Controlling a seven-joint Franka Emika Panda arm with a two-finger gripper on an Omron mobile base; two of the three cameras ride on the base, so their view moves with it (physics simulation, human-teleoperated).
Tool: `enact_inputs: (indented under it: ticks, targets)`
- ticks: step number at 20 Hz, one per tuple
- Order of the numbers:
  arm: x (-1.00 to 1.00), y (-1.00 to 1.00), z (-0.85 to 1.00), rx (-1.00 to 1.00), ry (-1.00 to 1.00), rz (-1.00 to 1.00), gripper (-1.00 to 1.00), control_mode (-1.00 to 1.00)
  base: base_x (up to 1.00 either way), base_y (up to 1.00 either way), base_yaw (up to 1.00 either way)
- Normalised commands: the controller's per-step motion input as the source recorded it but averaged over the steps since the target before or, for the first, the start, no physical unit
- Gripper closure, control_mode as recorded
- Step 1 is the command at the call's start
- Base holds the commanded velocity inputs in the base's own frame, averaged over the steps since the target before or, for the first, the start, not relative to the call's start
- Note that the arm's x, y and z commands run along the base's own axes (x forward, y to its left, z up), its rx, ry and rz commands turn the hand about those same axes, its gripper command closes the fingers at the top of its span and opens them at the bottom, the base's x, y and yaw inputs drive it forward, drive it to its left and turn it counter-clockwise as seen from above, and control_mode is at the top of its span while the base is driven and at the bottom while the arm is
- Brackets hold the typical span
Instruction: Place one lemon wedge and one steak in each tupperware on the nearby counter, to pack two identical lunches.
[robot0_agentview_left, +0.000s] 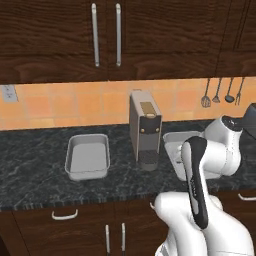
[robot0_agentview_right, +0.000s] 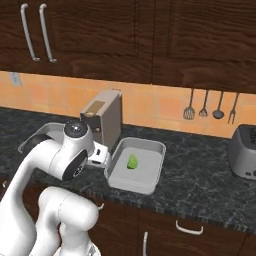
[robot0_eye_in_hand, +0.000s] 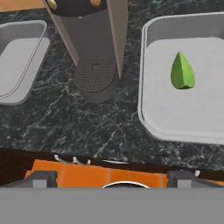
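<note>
My pincer (robot0_eye_in_hand: 112, 178) sits nearest the hand camera, its two dark tips spread wide with nothing between them. Just beyond lies the speckled bench (robot0_eye_in_hand: 100, 127), where I see two grey tupperware trays flanking a tall grey-brown box appliance (robot0_eye_in_hand: 89, 41). The right tupperware (robot0_eye_in_hand: 151, 127) holds a green wedge (robot0_eye_in_hand: 182, 72) (the lemon piece, apparently) lying on its floor, apart from the walls. The left tupperware (robot0_eye_in_hand: 15, 65) has a bare floor. From the right base camera, a toaster (robot0_agentview_right: 243, 152) stands well apart at the far right.
</note>
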Motion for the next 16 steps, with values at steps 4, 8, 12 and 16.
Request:
enact_inputs:
  ticks: [4, 8, 12, 16]
  targets:
    - [0.0, 0.0, 0.0, 0.0, 0.0, 0.0, -1.0, 1.0, -0.63, -0.95, -0.09]
    - [0.0, 0.0, 0.0, 0.0, 0.0, 0.0, -1.0, 1.0, -0.31, -1.0, -0.01]
    - [0.0, 0.0, 0.0, 0.0, 0.0, 0.0, -1.0, 1.0, -0.08, -1.0, 0.0]
    - [0.0, 0.0, 0.0, 0.0, 0.0, 0.0, -1.0, 1.0, -0.79, -1.0, 0.0]
